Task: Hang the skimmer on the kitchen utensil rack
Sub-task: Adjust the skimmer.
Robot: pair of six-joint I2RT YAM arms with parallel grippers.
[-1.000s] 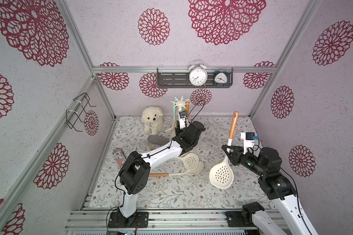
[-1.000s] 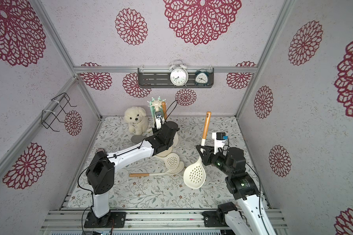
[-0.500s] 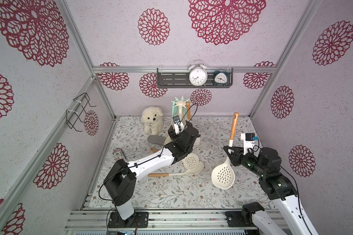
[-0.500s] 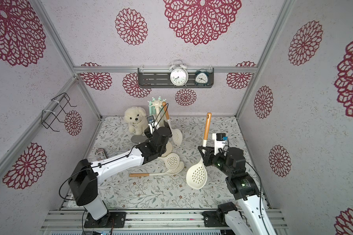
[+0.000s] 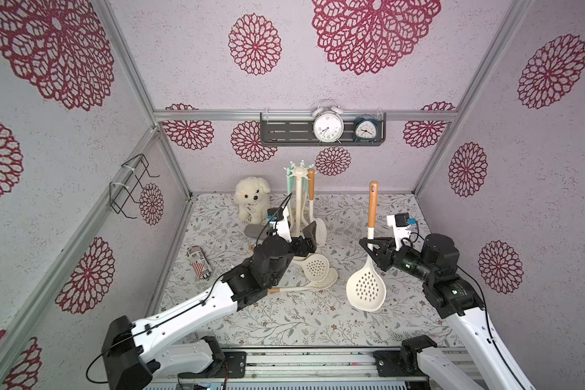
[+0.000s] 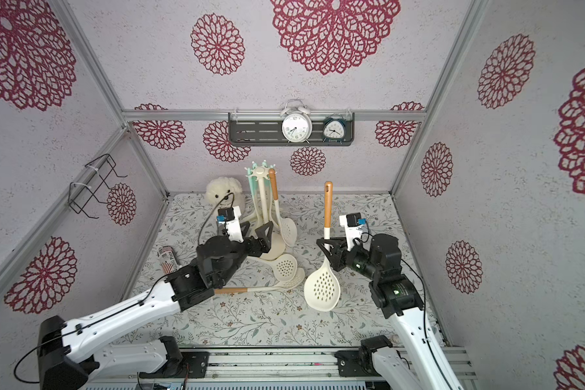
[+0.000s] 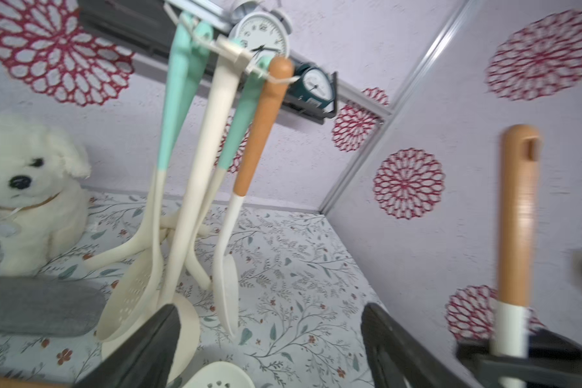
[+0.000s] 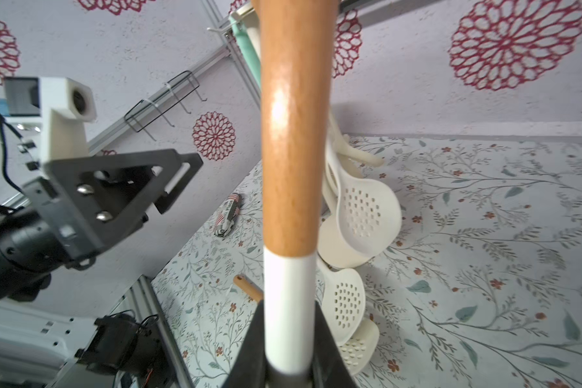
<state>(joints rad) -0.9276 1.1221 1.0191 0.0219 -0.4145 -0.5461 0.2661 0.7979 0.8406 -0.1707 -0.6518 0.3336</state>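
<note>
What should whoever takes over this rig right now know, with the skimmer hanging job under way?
Left gripper: open, empty, beside the kitchen utensil rack.
Right gripper: shut on the skimmer at its white neck, handle up, bowl down, apart from the rack.
Done: skimmer lifted; an orange-handled utensil already hangs on the rack.
Left: slip the handle hole over a free hook, then release.
Two spare skimmers lie on the table by the rack's base.

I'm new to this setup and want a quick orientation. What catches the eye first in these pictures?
The big cream skimmer with an orange handle, held upright at the right of the table by the shut right gripper. Next, the utensil rack at the back centre, several utensils hanging from it, with the open left gripper just in front.
</note>
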